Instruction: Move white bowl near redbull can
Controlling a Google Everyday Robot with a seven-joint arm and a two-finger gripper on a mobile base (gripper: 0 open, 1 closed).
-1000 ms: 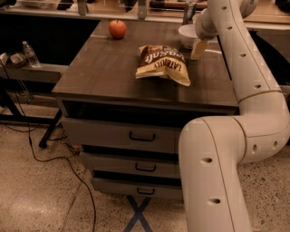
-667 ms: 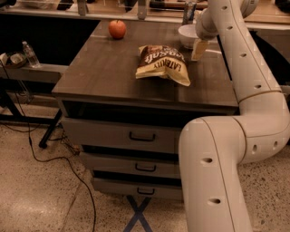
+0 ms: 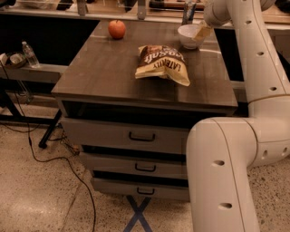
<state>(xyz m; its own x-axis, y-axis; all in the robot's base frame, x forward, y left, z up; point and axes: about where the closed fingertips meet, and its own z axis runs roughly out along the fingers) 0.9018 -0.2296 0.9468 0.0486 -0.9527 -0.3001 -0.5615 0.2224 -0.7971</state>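
Note:
The white bowl (image 3: 187, 35) stands at the far right of the dark wooden table (image 3: 108, 72). My gripper (image 3: 202, 31) reaches down from the upper right and is raised a little above the bowl's right rim, not touching it. The redbull can (image 3: 187, 11), slim and silver-grey, stands upright just behind the bowl at the table's far edge; its top is cut off by the frame.
A brown and cream chip bag (image 3: 163, 63) lies in the middle of the table, in front of the bowl. A red apple (image 3: 117, 29) sits at the far left. A water bottle (image 3: 30, 54) stands on a low shelf at the left. My arm's white links fill the right side.

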